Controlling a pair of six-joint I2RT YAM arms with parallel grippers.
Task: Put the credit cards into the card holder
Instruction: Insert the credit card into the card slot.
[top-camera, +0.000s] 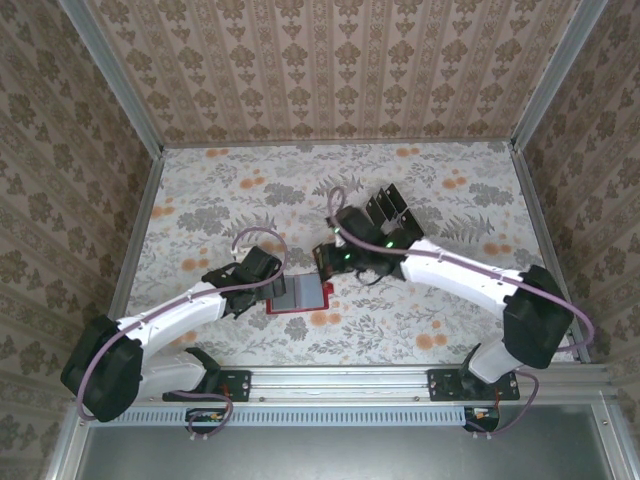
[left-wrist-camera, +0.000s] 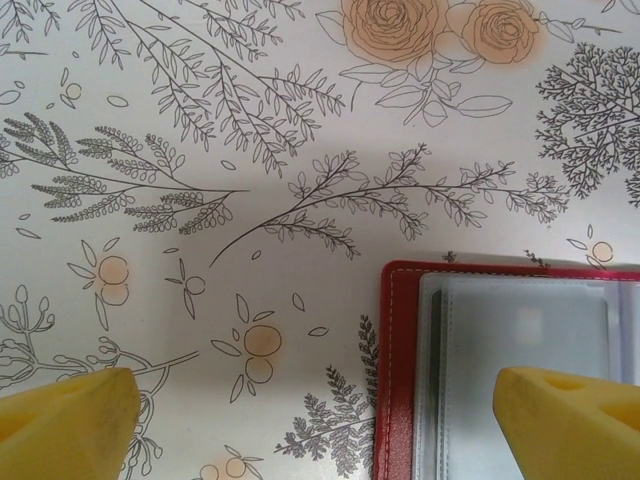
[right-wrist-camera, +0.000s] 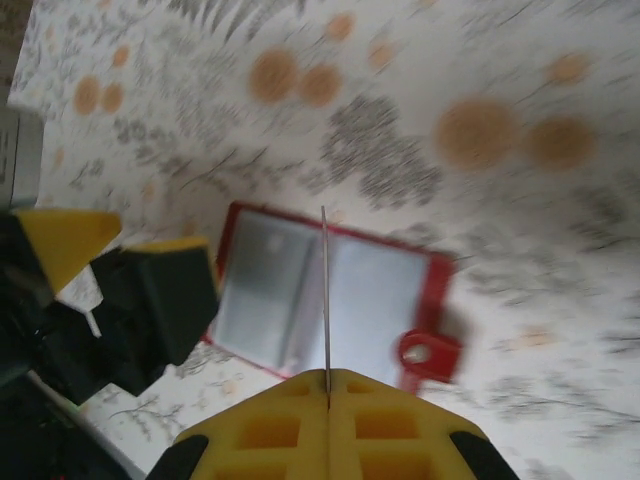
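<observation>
The red card holder (top-camera: 298, 296) lies open on the table, grey inside up, its clasp tab (right-wrist-camera: 430, 352) at the right. My right gripper (right-wrist-camera: 327, 385) is shut on one thin credit card (right-wrist-camera: 325, 290), seen edge-on and held above the open card holder (right-wrist-camera: 375, 300) near its fold. From above, the right gripper (top-camera: 332, 262) hovers at the holder's far right corner. My left gripper (left-wrist-camera: 315, 420) is open at the holder's left edge (left-wrist-camera: 400, 380), one yellow fingertip (left-wrist-camera: 570, 415) over the grey sleeve. More black cards (top-camera: 388, 208) stand behind the right arm.
The remaining cards stand in a clear rack (top-camera: 375, 215) on the flowered tablecloth (top-camera: 220, 200). Patterned walls close in the table on three sides. The left gripper (right-wrist-camera: 150, 290) sits close to the holder's left side in the right wrist view.
</observation>
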